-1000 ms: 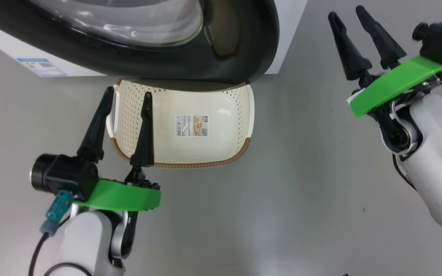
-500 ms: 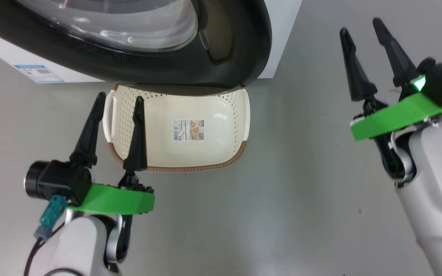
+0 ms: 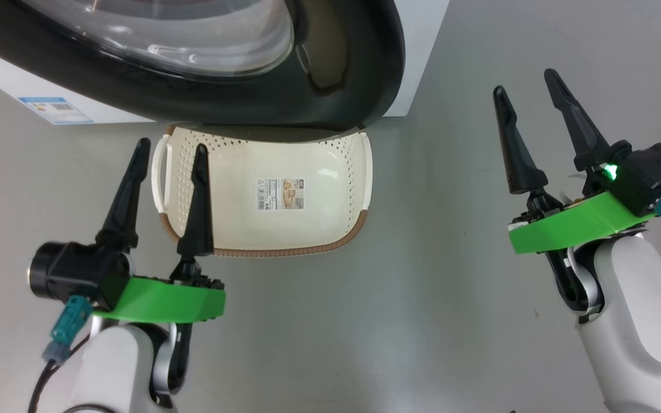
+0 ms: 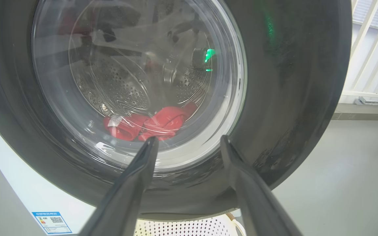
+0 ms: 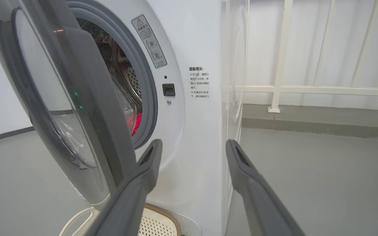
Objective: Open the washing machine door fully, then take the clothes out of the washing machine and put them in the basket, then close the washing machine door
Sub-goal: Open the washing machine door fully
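Door (image 3: pixel 359 86) at frame top, ajar; opening step in hand, I judge. Left gripper (image 3: pixel 172 145) lower left, right gripper (image 3: pixel 525 80) at right: both spread, empty. Clothes (image 4: pixel 149 126) in drum, blurred behind glass, probably all there. Basket (image 3: pixel 284 250) centre, under door. Next I hook door edge, swing wide.

One washing machine (image 3: pixel 419 57). One washing machine door (image 3: pixel 342 109), one glass window (image 3: pixel 193 28) in it. One basket (image 3: pixel 345 172), one paper label (image 3: pixel 280 193) inside. Red clothes (image 4: pixel 162 123): one heap, piece count not clear through the glass. One blue sticker (image 3: pixel 55 109), one warning sticker (image 5: pixel 149 41). Two end effectors: left end effector (image 3: pixel 172 144), right end effector (image 3: pixel 524 80), two fingers (image 3: pixel 124 201) each, four total.
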